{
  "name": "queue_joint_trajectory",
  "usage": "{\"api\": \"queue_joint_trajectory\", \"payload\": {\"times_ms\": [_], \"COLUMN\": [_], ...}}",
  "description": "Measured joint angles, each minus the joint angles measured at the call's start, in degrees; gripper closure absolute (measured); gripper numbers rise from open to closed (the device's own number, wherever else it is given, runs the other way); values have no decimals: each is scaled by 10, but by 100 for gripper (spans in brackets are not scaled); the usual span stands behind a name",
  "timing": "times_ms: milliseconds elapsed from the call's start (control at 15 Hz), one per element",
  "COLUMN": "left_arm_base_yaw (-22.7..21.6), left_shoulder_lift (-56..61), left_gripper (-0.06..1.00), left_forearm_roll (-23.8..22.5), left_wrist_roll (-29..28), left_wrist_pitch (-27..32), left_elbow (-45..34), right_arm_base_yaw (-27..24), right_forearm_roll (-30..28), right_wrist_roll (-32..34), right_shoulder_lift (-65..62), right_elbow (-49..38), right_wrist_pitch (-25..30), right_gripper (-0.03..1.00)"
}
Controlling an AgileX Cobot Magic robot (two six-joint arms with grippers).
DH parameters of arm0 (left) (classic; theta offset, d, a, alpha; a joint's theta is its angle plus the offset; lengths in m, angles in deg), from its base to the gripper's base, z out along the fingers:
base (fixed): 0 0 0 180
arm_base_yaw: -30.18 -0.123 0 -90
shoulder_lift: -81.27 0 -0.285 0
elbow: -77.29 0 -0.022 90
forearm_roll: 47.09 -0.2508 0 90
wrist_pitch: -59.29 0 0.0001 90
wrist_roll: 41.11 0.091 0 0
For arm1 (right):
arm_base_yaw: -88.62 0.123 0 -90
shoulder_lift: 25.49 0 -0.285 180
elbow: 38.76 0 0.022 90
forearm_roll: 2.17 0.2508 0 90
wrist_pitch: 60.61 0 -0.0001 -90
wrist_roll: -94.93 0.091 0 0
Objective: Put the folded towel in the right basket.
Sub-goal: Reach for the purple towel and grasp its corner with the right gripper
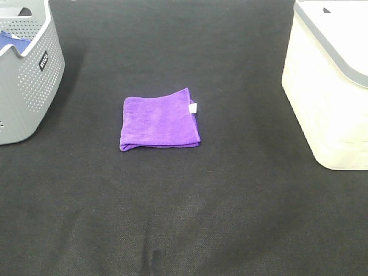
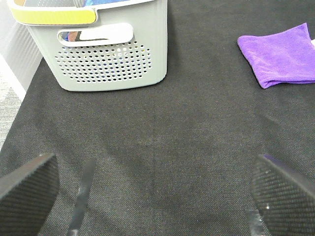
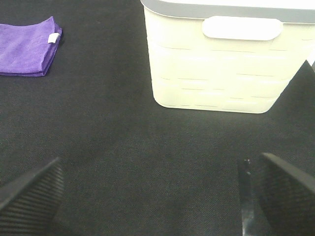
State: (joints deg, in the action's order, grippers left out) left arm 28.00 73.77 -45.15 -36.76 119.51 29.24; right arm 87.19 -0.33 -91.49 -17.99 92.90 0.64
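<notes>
A folded purple towel (image 1: 160, 122) with a small white tag lies flat on the black table, near the middle. It also shows in the left wrist view (image 2: 284, 55) and in the right wrist view (image 3: 27, 47). The cream right basket (image 1: 330, 80) stands at the right edge; the right wrist view shows its handle side (image 3: 216, 64). My left gripper (image 2: 155, 194) is open and empty above bare cloth, well short of the towel. My right gripper (image 3: 157, 196) is open and empty in front of the cream basket. Neither arm shows in the exterior view.
A grey perforated basket (image 1: 26, 75) with blue cloth inside stands at the far left; in the left wrist view (image 2: 106, 49) it has a yellow rim. The black cloth table (image 1: 190, 213) ends at its left edge in the left wrist view.
</notes>
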Motion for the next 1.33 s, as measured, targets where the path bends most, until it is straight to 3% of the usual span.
{"api": "queue_joint_trajectory", "payload": {"times_ms": [200, 333, 467, 733, 933, 1067, 1333], "left_arm_base_yaw": [0, 0, 0, 0, 0, 0, 0], "left_shoulder_lift": [0, 0, 0, 0, 0, 0, 0], "left_gripper": [-5, -5, -5, -5, -5, -5, -5], "left_forearm_roll": [0, 0, 0, 0, 0, 0, 0], "left_wrist_roll": [0, 0, 0, 0, 0, 0, 0], "left_wrist_pitch": [0, 0, 0, 0, 0, 0, 0], "left_elbow": [0, 0, 0, 0, 0, 0, 0], "right_arm_base_yaw": [0, 0, 0, 0, 0, 2, 116], "right_forearm_roll": [0, 38, 85, 105, 130, 195, 212], "right_wrist_roll": [0, 0, 0, 0, 0, -5, -5], "right_shoulder_lift": [0, 34, 184, 519, 677, 751, 934], "right_elbow": [0, 21, 88, 303, 405, 443, 530], "right_wrist_pitch": [0, 13, 17, 25, 33, 30, -37], "right_gripper": [1, 1, 1, 1, 1, 1, 4]}}
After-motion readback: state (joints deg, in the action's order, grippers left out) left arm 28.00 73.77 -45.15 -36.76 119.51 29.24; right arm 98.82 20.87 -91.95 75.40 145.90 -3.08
